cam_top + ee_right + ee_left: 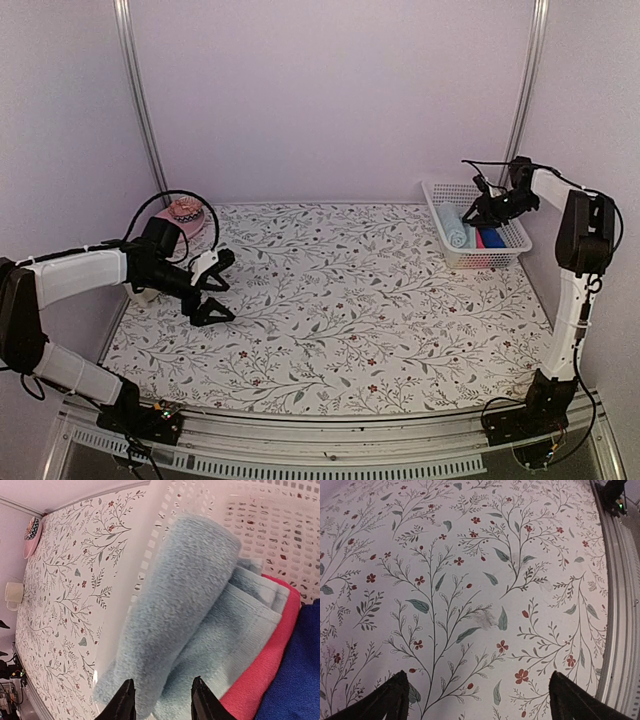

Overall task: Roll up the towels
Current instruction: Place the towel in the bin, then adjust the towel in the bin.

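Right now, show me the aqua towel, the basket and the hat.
aqua towel (185,595), right wrist view, middle of the roll.
basket (280,525), right wrist view, slotted wall.
hat (185,210), top view, crown.

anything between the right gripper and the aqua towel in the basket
Nothing visible. The right gripper hangs open directly over the aqua towel; the pink cloth and royal blue towel lie beside it, not over it.

Robot test cell, lab-type rig. Bare pale walls (330,100) boxed in both arms. Aluminium posts (140,110) stood behind left gripper (213,290) and right gripper (480,212). Slotted metal rail (330,440) ran along near side of both, arm bases bolted there. Floral cloth (350,300) lay beneath grippers, the only homely touch.
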